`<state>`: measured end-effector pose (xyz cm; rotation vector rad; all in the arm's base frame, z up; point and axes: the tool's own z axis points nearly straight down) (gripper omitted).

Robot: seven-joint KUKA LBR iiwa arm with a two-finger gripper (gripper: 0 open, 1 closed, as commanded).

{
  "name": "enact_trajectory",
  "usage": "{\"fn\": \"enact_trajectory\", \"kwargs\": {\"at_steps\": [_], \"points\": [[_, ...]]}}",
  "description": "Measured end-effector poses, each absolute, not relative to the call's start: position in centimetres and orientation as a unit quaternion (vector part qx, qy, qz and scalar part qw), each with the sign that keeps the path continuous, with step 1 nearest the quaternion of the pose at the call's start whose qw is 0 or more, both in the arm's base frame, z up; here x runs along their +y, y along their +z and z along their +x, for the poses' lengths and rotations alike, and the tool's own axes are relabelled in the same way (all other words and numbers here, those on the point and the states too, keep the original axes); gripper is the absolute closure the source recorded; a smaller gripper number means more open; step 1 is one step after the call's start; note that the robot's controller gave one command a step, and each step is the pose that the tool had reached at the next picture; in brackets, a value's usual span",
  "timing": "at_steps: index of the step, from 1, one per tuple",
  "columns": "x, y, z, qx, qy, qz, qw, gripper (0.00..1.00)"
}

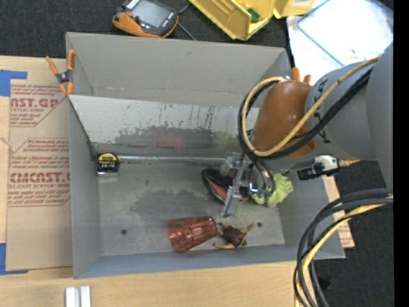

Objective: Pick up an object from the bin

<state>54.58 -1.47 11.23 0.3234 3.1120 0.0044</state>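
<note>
My gripper [230,207] hangs low in the right part of the bin, just right of a black and red object [213,181] that lies on the floor. Below the gripper, by the front wall, rests a small brown toy figure [232,235]. Left of the figure a red see-through cup [192,233] lies on its side. A yellow-green soft thing [276,191] sits to the gripper's right, partly hidden by the wrist. Nothing shows between the gripper's tips.
A black and yellow tape measure [107,163] lies at the far left against the back wall. The arm with its orange cover and cables covers the bin's right corner. Bare floor spreads across the middle and left.
</note>
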Motion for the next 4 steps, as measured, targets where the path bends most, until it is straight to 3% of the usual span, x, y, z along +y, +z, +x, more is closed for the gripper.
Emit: {"fn": "enact_trajectory", "kwargs": {"at_steps": [1,2,3,4], "points": [[-1.3,7.9,53.3,0.997,0.001,0.071,0.009,0.00],[-2.2,7.0,57.3,0.992,0.002,0.125,0.011,0.00],[0.1,7.1,55.4,0.993,0.002,0.118,0.011,1.00],[0.1,7.1,55.4,0.993,0.002,0.118,0.011,1.00]]}}
